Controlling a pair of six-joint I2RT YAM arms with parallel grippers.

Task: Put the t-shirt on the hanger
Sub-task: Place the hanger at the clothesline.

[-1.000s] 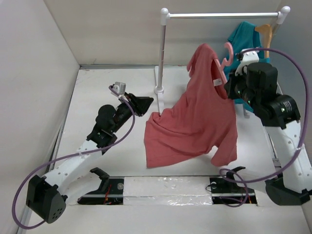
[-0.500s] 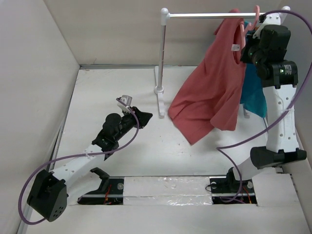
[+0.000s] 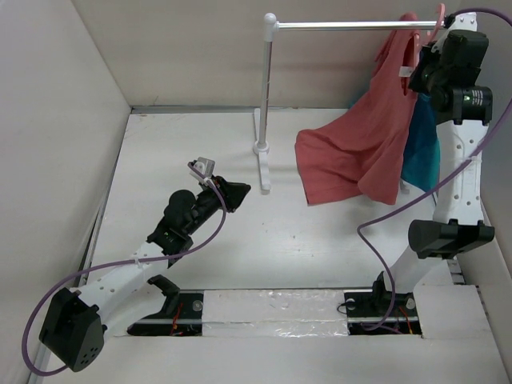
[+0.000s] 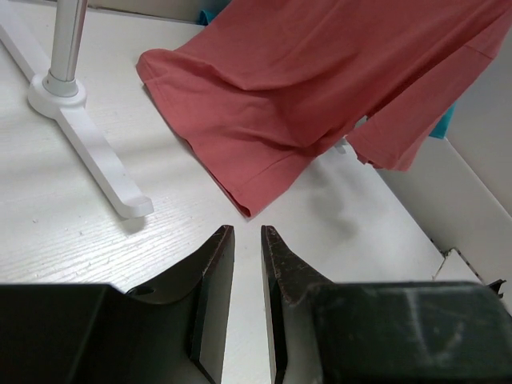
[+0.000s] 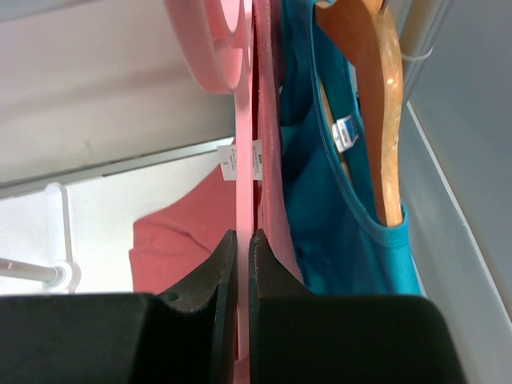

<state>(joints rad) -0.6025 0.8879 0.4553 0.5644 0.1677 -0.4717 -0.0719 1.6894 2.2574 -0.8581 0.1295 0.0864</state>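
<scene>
The salmon-red t-shirt (image 3: 364, 148) hangs on the pink hanger (image 3: 438, 14), lifted up at the right end of the rail (image 3: 344, 26). My right gripper (image 3: 422, 58) is shut on the hanger's stem (image 5: 245, 168), with the shirt's neck and white tag (image 5: 228, 160) just beyond the fingers. The hanger's hook (image 5: 210, 40) curves at the top of the right wrist view. The shirt's hem (image 4: 264, 160) rests on the table in the left wrist view. My left gripper (image 3: 240, 190) is low over the table, left of the shirt, jaws slightly parted and empty (image 4: 246, 236).
A teal-blue t-shirt (image 3: 422, 148) on a tan wooden hanger (image 5: 376, 96) hangs right beside the salmon shirt. The white rack post (image 3: 266, 96) and its foot (image 4: 96, 160) stand mid-table. Walls enclose the left, back and right.
My right arm has lifted the hanger and shirt further up and right, to the rail's right end. The shirt's hem has slid back and right. The left arm barely moved.
</scene>
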